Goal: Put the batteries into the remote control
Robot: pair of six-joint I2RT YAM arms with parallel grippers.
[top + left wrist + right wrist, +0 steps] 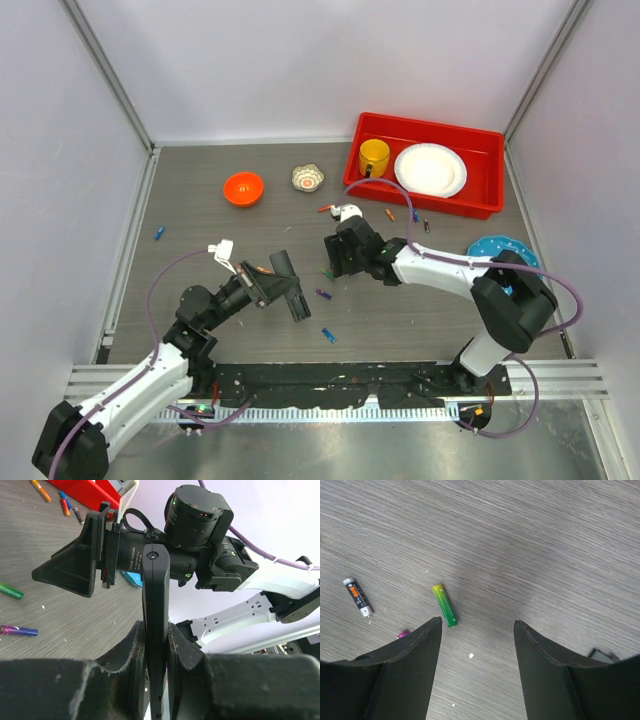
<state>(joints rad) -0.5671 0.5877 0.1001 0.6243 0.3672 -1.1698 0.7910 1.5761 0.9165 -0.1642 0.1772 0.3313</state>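
My left gripper (272,287) is shut on the remote control (292,290), a slim black bar. In the left wrist view the remote control (155,595) stands edge-on, pinched between the two fingers of the left gripper (156,642). My right gripper (338,262) hangs open just right of it, low over the table. Its jaws (477,622) hold nothing. A green battery (445,605) lies just ahead of its left fingertip. A black-and-orange battery (357,596) lies further left. Other batteries lie scattered: purple (323,294), blue (328,336), orange (327,209).
A red tray (480,150) at the back right holds a yellow mug (375,157) and a white plate (430,169). An orange bowl (243,187) and a small patterned bowl (308,177) stand at the back. A blue plate (495,247) lies beside the right arm.
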